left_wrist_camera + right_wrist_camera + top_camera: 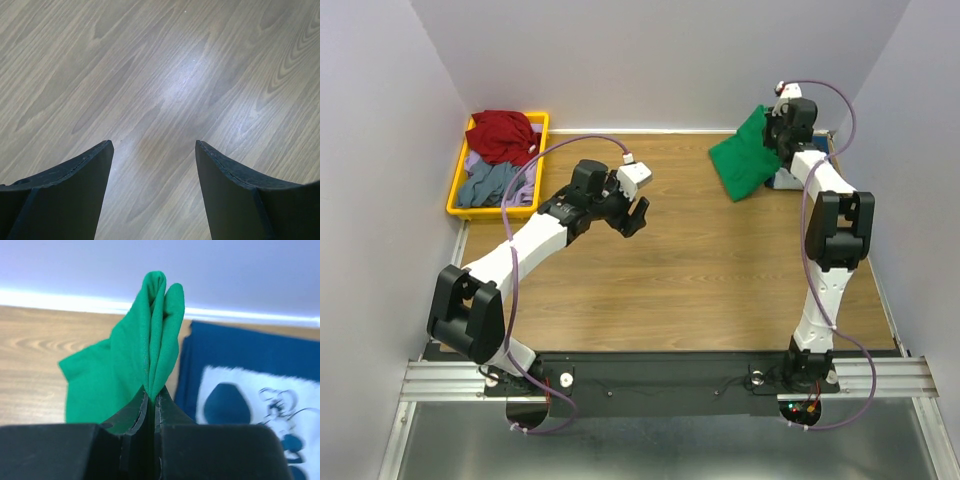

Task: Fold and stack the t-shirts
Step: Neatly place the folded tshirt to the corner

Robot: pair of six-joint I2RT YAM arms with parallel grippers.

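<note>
Wooden surface [150, 60]: right hand [152, 392] pinches the green shirt [145, 350], navy shirt [225, 347] just to its right, unstacked; left hand [152, 145] gapes empty.

Table [670, 270], yellow bin [459, 182], navy t-shirt [235, 350]

Bunched green t-shirt [125, 375] stands beside flat, white-printed navy t-shirt [225, 347].

Nothing here can be read: no word, number or brand shows anywhere. The nearest thing to a sign is the white cartoon print [250, 385] on the navy t-shirt [235, 347] lying on the bench [30, 350]. It is a drawing in blue outlines, with no letters I can make out.
</note>
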